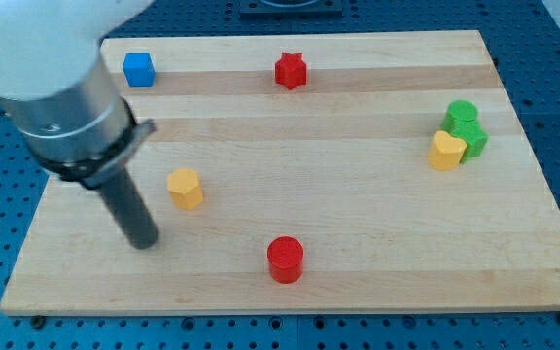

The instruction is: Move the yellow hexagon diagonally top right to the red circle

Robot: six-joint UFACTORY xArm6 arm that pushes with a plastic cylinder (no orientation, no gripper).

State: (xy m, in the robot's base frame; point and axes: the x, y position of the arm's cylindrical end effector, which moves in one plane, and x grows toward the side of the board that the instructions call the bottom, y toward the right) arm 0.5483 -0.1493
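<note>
Nearest the camera, close to the worktop's bottom edge and a little left of its middle, sits the red circle [285,259], a short cylinder standing flat on the wooden board [358,233]. Up and to the left of it, well apart, lies the yellow hexagon [185,188], roughly midway between the top and bottom edges on the board's left half.

The tip [144,240] of the dark rod rests on the board just beside the yellow hexagon, below it and to its left, with a narrow strip of bare wood between them; they do not touch. The rod slants up toward the top left corner into a grey collar and a large white arm body that covers that corner. The arm carries no hand or jaws, only this rod, and it holds nothing.

Near the top edge, toward the left, stands the blue cube [138,69], partly beside the arm's body. Also near the top edge, about at its middle, is the red star [291,70].

Toward the right edge, above mid-height, three blocks huddle together: a green cylinder [462,113] uppermost, a second green block [474,142] just below it whose shape cannot be made out, and a yellow heart [445,151] touching that green block on its left side.
</note>
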